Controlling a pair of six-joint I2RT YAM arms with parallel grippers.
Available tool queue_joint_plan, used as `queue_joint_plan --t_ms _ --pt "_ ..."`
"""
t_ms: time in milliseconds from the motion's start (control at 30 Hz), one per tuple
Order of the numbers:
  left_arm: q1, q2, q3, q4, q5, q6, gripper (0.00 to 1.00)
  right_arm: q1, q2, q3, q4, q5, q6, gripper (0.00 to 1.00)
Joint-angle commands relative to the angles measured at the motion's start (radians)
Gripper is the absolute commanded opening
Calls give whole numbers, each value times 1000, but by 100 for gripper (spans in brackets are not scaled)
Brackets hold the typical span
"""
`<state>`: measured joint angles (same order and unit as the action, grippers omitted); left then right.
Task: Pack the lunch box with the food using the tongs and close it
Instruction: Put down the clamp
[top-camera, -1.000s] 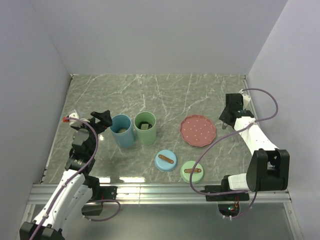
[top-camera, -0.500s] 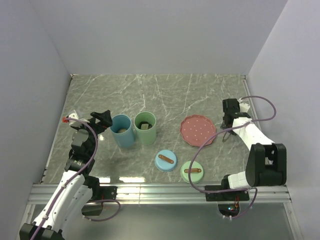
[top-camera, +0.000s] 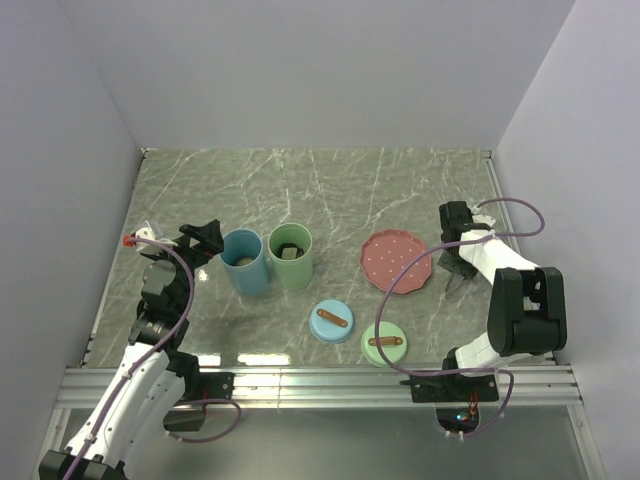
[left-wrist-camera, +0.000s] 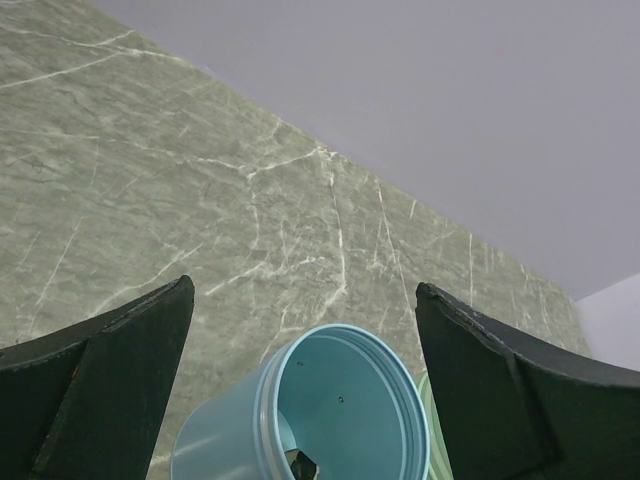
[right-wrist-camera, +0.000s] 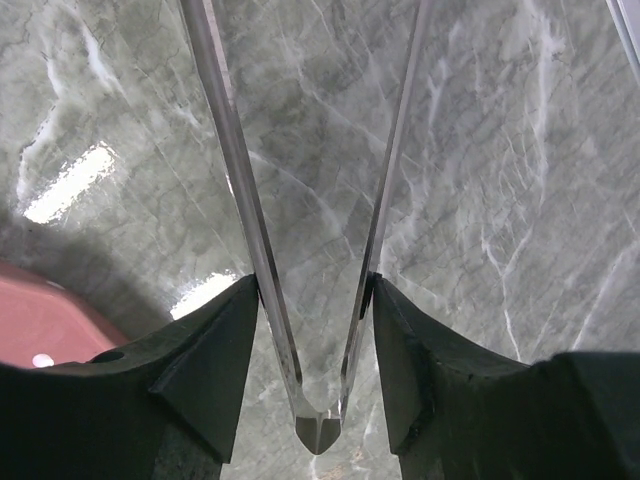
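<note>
**On the green stone table, the tongs are held and the lids wait**

A green stone table (top-camera: 300, 190) with thin white lines is closed in by plain pale walls. Near its middle, the two round pots of the lunch box are stood very close together: a blue pot (top-camera: 243, 275) and a green pot (top-camera: 291, 270). Both are open at the top. A pale bit of food (top-camera: 243, 261) is seen inside the blue pot, and a dark bit is seen inside the green pot. No food can be made out on the pink plate (top-camera: 397, 262), which is set to the right of the pots. A blue lid (top-camera: 332, 321) and a green lid (top-camera: 384, 342) are laid flat nearer the front edge, apart from the pots.

The tongs (right-wrist-camera: 225, 130) are held by the right gripper (right-wrist-camera: 314, 290), just to the right of the plate. Its two fingers are pressed on the outer sides of the thin metal arms, near the joined end, so the tongs are gripped. The left gripper (left-wrist-camera: 302, 290) is held wide open beside the blue pot, with nothing between its jaws.

The packing looks done, so the step in hand is likely putting the tongs away. Next, the tongs should be laid on a bare bit of table and let go. Then each lid must be lifted, set straight on the pot of its own colour and pushed down.
</note>
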<state>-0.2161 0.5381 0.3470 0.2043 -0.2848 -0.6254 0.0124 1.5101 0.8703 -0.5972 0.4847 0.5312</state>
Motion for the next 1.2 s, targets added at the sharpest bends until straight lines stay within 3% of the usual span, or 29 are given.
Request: queue_joint_plan --t_ms 0,767,1167 --pt "6 -13 -8 32 15 -10 99 -5 -2 27 -7 29 10 58" --pt "6 -20 -8 27 10 -8 99 4 -16 24 -6 37 18 66" --pt "4 -27 -9 26 -8 0 99 149 -358 -28 62 -18 -37 66"
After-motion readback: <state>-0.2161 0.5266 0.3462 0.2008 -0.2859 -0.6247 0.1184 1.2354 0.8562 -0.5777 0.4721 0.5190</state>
